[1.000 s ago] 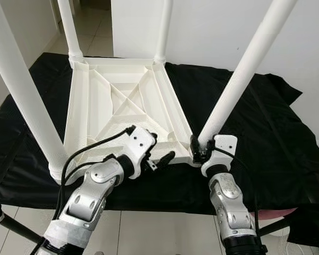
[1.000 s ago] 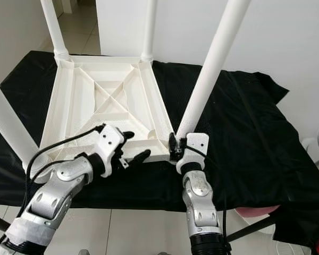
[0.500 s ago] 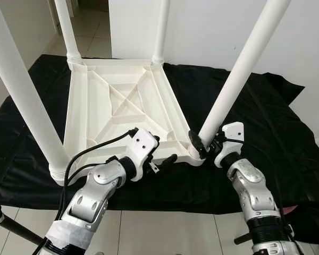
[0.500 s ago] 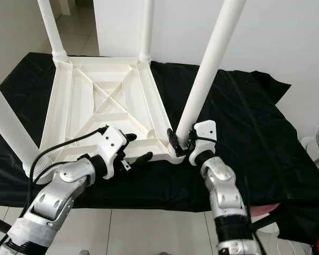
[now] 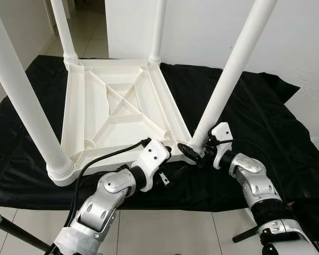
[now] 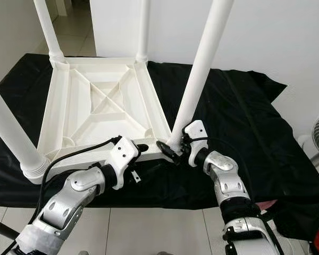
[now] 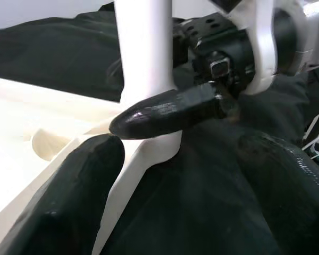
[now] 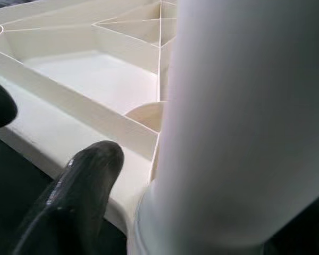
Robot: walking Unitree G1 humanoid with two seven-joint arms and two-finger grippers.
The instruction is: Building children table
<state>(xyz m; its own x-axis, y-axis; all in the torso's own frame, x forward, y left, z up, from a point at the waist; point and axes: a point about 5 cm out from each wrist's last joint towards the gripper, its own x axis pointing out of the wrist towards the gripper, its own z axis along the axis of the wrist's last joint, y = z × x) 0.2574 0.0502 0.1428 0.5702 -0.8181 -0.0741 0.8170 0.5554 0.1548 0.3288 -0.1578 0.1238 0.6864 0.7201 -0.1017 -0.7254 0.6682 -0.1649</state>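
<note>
Both silver arms reach forward and bend inward toward the near right corner of the inverted white plastic children's table (image 5: 119,106), which lies top-down on the black cloth-covered counter (image 5: 266,122).

The right arm angles in from the right, its forearm sloping up and leftward. The right pincer (image 5: 194,153) sits at the base of the near right white cylindrical leg (image 5: 228,74), with one black finger (image 7: 170,112) lying across the front of the leg's socket and the leg set between the fingers. Whether they actually press the leg cannot be told.

The left arm rises from below left, elbow bent, wrist turned toward the same corner. The left pincer (image 6: 140,154) is released, its fingers spread, one finger (image 7: 69,196) against the table's near rim.

The table's four legs point upward. The near right leg's long axis leans up and to the right; the near left white leg (image 5: 21,95) leans up and to the left.
</note>
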